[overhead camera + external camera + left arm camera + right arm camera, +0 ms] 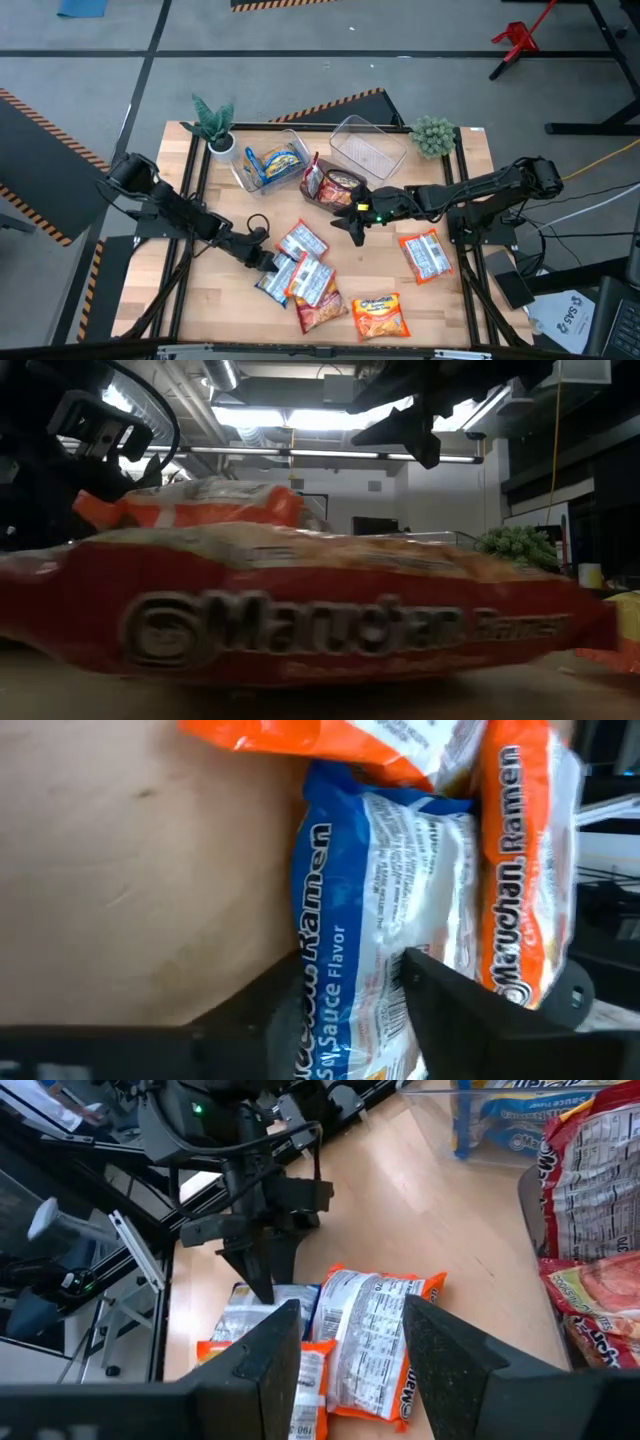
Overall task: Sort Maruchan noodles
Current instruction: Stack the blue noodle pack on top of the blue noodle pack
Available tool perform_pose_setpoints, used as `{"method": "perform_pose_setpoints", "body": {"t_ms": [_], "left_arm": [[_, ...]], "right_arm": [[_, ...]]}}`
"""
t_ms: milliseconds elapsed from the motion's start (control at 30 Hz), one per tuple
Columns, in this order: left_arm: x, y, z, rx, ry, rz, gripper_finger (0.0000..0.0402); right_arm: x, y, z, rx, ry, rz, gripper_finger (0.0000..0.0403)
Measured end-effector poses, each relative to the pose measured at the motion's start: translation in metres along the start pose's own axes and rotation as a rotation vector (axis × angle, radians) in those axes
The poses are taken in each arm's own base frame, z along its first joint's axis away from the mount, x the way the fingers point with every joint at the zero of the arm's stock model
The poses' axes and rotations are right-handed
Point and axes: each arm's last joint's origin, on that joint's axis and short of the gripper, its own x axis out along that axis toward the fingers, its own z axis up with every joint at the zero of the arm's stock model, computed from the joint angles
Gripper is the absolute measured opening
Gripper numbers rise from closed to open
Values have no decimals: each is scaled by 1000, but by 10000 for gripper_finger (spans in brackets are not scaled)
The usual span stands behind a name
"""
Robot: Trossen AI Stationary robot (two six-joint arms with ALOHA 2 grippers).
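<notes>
Your noodles are flat crinkly packets: a blue-and-white packet [272, 281] lies at the left edge of a cluster on the bench [215, 305], with two orange-and-white ones [302, 241] and a red one overlapping beside it and one orange-yellow packet [380, 316] nearest the front edge. Another orange-and-white packet [424, 254] lies apart on the right. Two blue packets sit in a clear bin [271, 160]; red ones fill a second [334, 184]; a third bin [368, 147] is behind. Your left pincer [400, 995] straddles the blue-and-white packet, fingers on either side. Your right pincer [355, 226] hangs released above mid-bench, where bare wood leaves room.
</notes>
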Motion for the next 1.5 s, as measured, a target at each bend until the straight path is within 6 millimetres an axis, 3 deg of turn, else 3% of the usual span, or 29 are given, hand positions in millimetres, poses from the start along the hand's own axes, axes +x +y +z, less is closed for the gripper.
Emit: {"method": "perform_pose_setpoints", "body": {"t_ms": [533, 933, 1500], "left_arm": [[-2, -9, 4, -37, -28, -105, 5], [-14, -24, 14, -67, -63, -208, 1], [-49, -51, 30, -107, -190, -417, 0]], "right_arm": [[0, -1, 1, 2, -8, -13, 163], [0, -1, 0, 2, -5, -10, 163], [0, -2, 1, -3, -14, -27, 163]]}}
